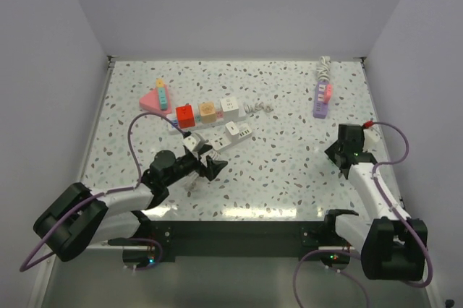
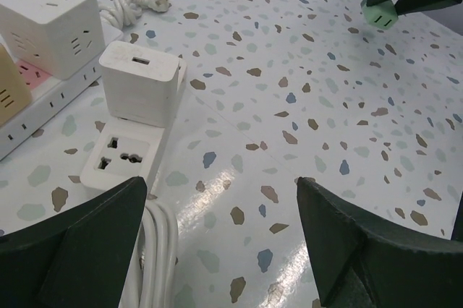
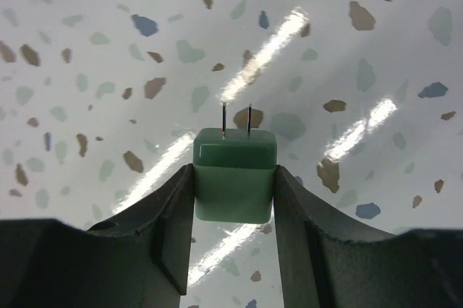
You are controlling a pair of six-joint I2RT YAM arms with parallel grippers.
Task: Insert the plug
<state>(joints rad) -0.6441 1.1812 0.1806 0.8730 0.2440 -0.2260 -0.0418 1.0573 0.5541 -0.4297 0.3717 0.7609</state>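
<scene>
Green plug [image 3: 234, 181], prongs [image 3: 224, 121] away from claw [image 3: 234, 173]

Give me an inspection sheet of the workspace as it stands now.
Surface: glossy speckled terrazzo tabletop, glare streaks.
Job's things: green two-pin plug block in the right hand; white power strip, end socket free beside a white charger cube.
Clutter: red cube, tan cube, white socket cube, pink triangular block, purple power strip.
Hands: right hand shut on the plug, far from the strip; left hand open beside the strip's end.
Cables: white cord by the left hand; knotted white cord past the cubes; purple arm cables.
Surroundings: plain pale walls on three sides.
</scene>
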